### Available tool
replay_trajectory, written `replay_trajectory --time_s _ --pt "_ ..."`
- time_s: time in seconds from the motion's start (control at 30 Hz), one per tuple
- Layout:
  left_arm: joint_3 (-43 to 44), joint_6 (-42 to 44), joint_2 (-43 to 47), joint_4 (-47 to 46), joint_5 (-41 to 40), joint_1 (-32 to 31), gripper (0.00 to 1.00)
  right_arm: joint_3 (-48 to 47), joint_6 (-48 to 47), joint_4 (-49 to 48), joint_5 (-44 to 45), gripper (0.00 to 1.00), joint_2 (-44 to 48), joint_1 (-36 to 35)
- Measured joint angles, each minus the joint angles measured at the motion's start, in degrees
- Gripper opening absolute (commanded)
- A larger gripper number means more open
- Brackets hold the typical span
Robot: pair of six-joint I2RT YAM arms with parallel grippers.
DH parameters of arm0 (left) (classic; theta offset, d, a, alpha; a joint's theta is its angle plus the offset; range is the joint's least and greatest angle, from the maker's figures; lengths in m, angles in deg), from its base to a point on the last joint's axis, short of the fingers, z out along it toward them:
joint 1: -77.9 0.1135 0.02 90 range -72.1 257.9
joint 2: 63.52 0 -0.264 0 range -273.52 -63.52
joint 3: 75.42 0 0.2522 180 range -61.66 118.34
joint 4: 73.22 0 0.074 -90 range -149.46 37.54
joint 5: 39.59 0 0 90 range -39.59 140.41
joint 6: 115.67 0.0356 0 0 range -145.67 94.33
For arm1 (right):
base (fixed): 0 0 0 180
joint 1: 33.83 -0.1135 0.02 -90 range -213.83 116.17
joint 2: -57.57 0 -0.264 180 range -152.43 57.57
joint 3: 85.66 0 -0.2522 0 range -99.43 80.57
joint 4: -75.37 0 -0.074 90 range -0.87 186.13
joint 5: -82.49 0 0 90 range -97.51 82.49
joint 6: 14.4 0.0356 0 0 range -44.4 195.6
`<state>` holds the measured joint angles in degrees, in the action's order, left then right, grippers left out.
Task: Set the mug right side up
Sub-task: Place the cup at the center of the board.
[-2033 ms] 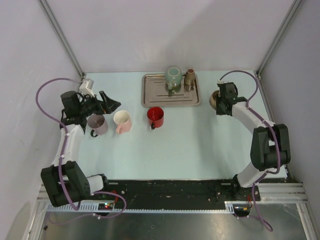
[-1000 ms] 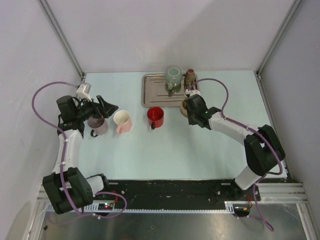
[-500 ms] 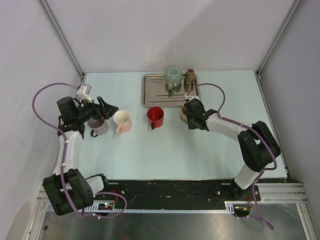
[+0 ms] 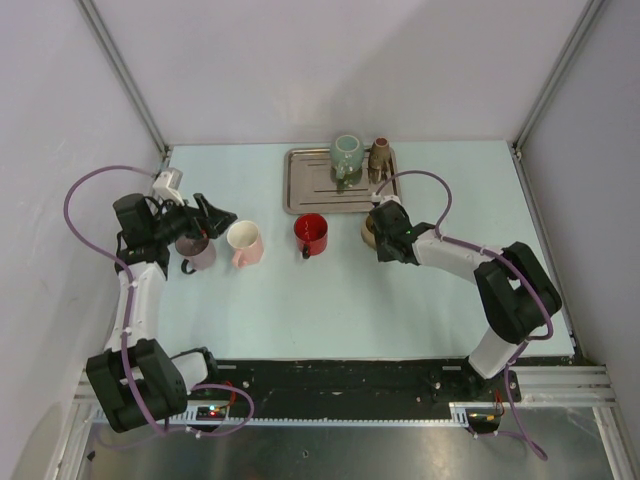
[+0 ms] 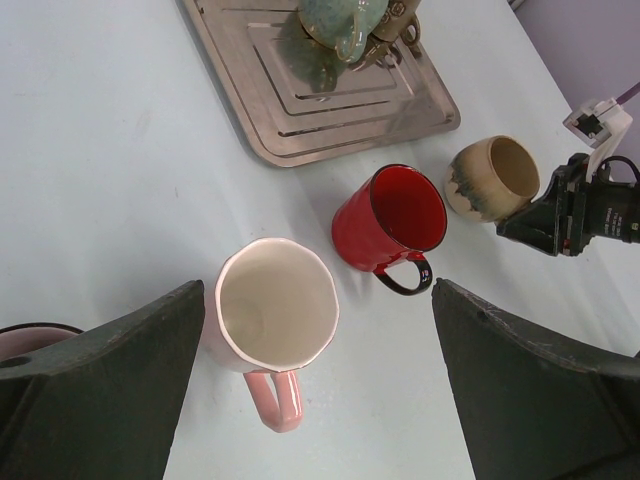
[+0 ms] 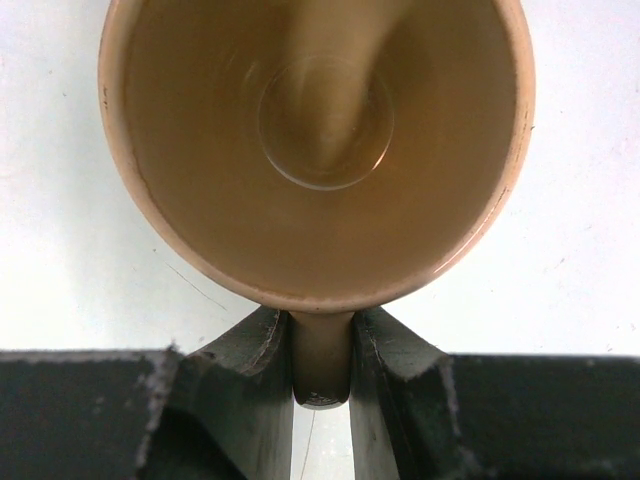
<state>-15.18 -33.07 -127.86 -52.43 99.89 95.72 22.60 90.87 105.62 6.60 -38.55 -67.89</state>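
Mug (image 6: 320, 150) moved left from far right, now mouth-up beside red mug (image 4: 311, 233).
Right gripper (image 6: 320, 332) pinches its handle (image 6: 321, 368), not released; left gripper (image 5: 320, 300) wide open, empty.

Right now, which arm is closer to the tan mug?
Right. The right end effector is shut on the handle of the tan mug. The left end effector hangs open far off to the other side, near the pink mug.
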Motion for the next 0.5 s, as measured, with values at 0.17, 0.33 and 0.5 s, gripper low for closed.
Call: replay_trajectory --time_s 0.17,0.33,0.5 --pt "-0.22 0.00 0.07 -0.02 0.00 0.00 0.98 0.24 0.63 -0.37 -0.04 0.01 0.00 0.00" --pt "-0.44 0.00 0.26 -0.02 -0.02 0.00 0.98 0.61 1.25 -1.09 -0.26 0.07 0.00 0.00" --pt "-0.44 0.00 0.28 -0.02 -0.22 0.00 0.98 1.05 1.73 -1.73 -0.44 0.15 0.17 0.00"
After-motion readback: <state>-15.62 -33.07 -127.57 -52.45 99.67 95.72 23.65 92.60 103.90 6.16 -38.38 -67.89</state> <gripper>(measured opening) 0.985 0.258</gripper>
